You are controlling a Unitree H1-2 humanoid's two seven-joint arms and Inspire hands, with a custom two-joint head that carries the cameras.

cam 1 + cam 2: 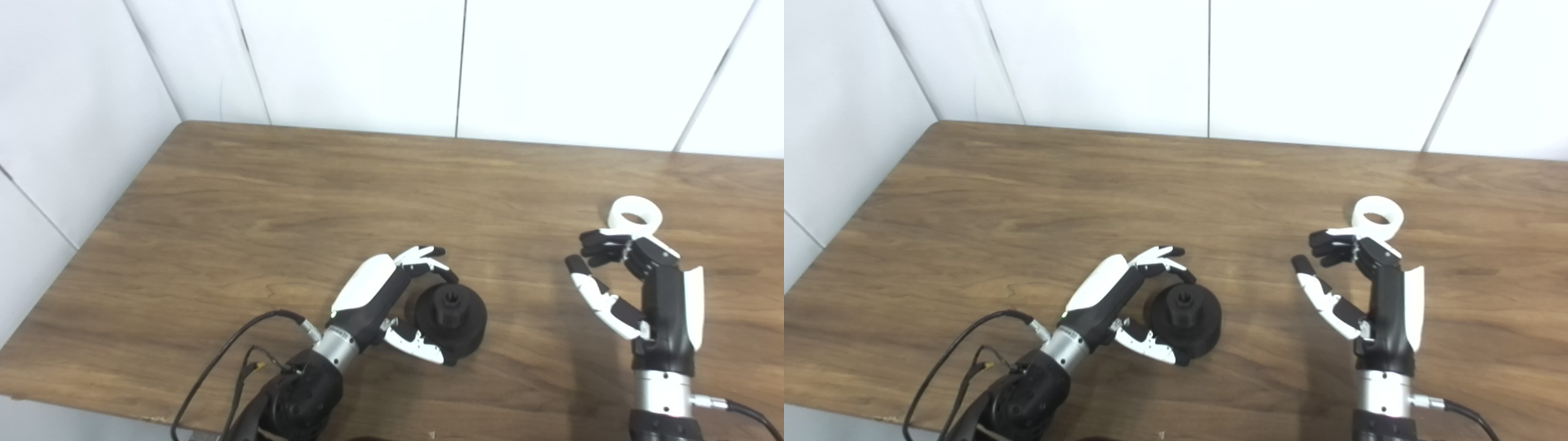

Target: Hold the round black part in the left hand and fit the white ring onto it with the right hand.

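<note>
The left robot hand (392,300) is curled around the round black plastic part (452,321), which rests on the brown wooden bench (275,202) — holding is judged begun. The white plastic ring (636,215) lies ungrasped just beyond the open, empty right robot hand (625,282); a reach and pinch is called for next — nothing is seen in the way.

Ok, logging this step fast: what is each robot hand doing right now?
Left robot hand: around the round black part on the table, grip unclear.
Right robot hand: open, empty, white ring just beyond it.
</note>
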